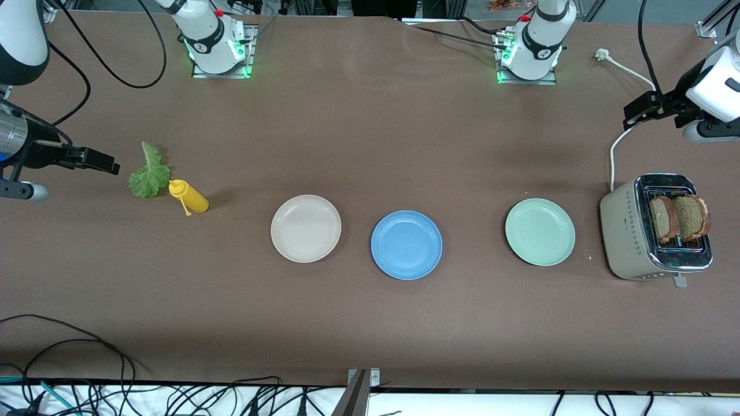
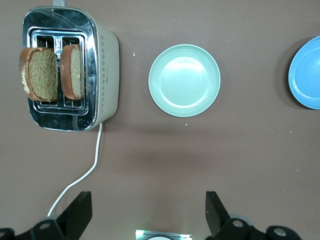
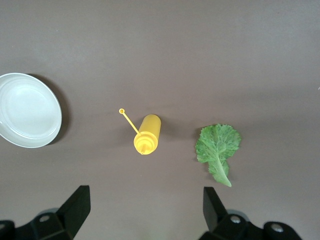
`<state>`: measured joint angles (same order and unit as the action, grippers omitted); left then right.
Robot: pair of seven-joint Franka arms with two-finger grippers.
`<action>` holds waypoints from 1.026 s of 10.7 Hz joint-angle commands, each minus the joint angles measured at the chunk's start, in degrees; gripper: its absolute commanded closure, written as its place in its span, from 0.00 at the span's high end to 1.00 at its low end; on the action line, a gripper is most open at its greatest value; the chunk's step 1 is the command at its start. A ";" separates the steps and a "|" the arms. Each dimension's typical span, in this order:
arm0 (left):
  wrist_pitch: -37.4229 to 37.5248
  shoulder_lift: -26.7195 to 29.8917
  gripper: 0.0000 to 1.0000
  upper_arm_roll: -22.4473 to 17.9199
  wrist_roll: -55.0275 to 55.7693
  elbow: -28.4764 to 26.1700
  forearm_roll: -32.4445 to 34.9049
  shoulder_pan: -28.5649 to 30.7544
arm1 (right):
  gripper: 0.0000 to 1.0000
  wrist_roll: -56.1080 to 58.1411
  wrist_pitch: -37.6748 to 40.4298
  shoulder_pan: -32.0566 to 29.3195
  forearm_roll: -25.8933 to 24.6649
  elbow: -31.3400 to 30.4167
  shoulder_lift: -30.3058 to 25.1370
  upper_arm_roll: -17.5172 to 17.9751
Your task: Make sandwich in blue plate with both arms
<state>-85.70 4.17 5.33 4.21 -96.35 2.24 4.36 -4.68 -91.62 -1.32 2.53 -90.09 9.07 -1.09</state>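
Note:
The blue plate (image 1: 406, 244) (image 2: 307, 75) lies bare at mid-table between a cream plate and a green one. Two brown bread slices (image 1: 665, 218) (image 1: 692, 216) (image 2: 42, 75) stand in the toaster (image 1: 621, 231) (image 2: 106, 75) at the left arm's end. A green lettuce leaf (image 1: 149, 173) (image 3: 217, 150) lies flat at the right arm's end. My left gripper (image 1: 629, 117) (image 2: 147, 200) hangs open over bare table by the toaster's cord. Beside the lettuce, my right gripper (image 1: 113, 166) (image 3: 145, 192) is open over bare table. Neither holds anything.
A yellow squeeze bottle (image 1: 189, 197) (image 3: 147, 134) lies on its side next to the lettuce. The cream plate (image 1: 306, 228) (image 3: 27, 110) and green plate (image 1: 540, 231) (image 2: 184, 80) flank the blue one. The toaster's white cord (image 1: 614, 147) runs toward the arm bases.

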 commanded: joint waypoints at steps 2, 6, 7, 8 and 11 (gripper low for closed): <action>-0.34 -0.21 1.00 -0.06 -0.95 0.47 1.01 0.21 | 1.00 0.02 0.47 0.09 0.98 0.00 -0.37 -0.05; -0.52 -0.56 1.00 -0.32 -0.95 0.55 1.36 0.21 | 1.00 0.02 0.47 0.09 0.98 0.00 -0.37 -0.05; -0.52 -0.65 1.00 -0.41 -0.87 0.55 1.36 0.30 | 1.00 0.02 0.47 0.09 0.98 0.00 -0.37 -0.05; -0.52 -0.65 1.00 -0.41 -0.95 0.55 1.36 0.74 | 1.00 0.02 0.47 0.09 0.98 0.00 -0.37 -0.05; -1.21 -1.26 1.00 -0.41 -0.95 0.55 1.36 1.79 | 1.00 0.02 0.47 0.09 0.98 0.00 -0.37 -0.05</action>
<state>-86.00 3.66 4.63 4.21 -96.35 2.26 5.00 -4.68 -91.62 -1.32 2.54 -90.09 9.08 -1.09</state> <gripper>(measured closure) 0.000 0.000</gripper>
